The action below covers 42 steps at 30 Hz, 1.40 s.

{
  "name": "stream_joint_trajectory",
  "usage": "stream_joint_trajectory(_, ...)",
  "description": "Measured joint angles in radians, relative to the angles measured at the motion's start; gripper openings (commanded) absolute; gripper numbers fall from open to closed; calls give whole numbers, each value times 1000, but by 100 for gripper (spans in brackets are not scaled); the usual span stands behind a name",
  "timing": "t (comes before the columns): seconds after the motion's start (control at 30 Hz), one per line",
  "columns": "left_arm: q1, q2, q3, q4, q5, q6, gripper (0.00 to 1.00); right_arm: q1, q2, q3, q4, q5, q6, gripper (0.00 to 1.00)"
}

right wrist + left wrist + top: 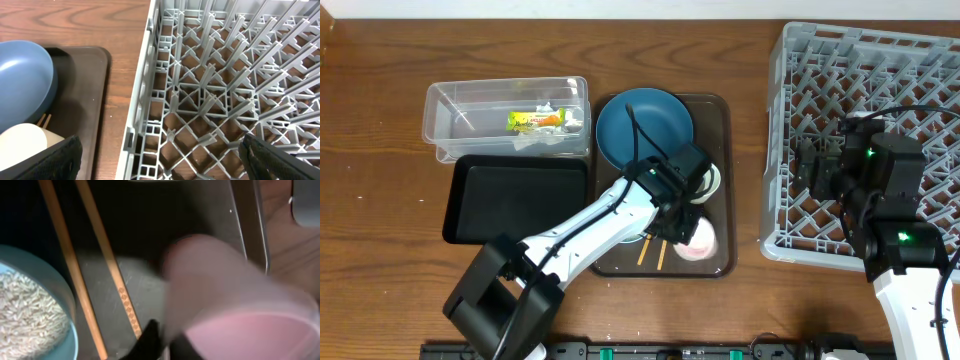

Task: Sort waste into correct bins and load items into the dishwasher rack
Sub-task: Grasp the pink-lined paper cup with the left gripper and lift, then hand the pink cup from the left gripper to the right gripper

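Note:
My left gripper point(682, 212) hangs over the brown tray point(720, 110). In the left wrist view its fingers point(167, 342) are shut on the rim of the pink-inside cup point(235, 305), which is blurred and close; overhead the cup point(701, 242) shows tilted. The chopsticks point(107, 265) lie beside it, next to a pale blue bowl of rice point(30, 310). The dark blue plate point(642, 125) sits at the tray's back. The wrapper point(535, 121) and tissue point(572, 120) lie in the clear tub point(450, 105). My right gripper point(817, 165) point(165, 165) is open and empty over the grey rack's point(880, 60) grid.
The black tray point(515, 200) stands in front of the clear tub, left of the brown tray. A white cup point(713, 178) shows partly behind my left gripper. Bare wood separates tray and rack. The rack's upright pegs point(210, 75) stand under my right gripper.

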<state>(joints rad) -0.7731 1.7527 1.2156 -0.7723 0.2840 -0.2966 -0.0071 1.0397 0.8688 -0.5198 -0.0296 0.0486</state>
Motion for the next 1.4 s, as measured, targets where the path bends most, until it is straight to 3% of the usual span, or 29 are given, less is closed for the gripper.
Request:
stream_joint_trajectory(0.23, 56, -22, 0, -40, 3, 2, 6, 0, 0, 0, -13, 0, 0, 99)
stream_joint_trajectory(0.43, 216, -232, 6, 38, 112, 6, 6, 0, 6, 0, 11, -31, 0, 99)
stream_joint_trajectory(0.57, 389, -348, 20, 226, 294, 6, 6, 0, 47, 0, 93, -211, -33, 99)
stream_joint_trajectory(0.77, 550, -291, 29, 511, 655, -36, 6, 0, 154, 2, 291, -652, -116, 99)
stream_joint_trajectory(1.03, 556, -79, 28, 686, 965, -150, 6, 0, 283, 2, 512, -1150, -163, 99)
stream_joint_trajectory(1.17, 538, -22, 27, 774, 1065, -214, 6, 0, 314, 2, 533, -1230, -167, 99)
stream_joint_trajectory(1.4, 489, -19, 27, 783, 1146, -254, 6, 0, 331, 2, 636, -1272, -172, 99)
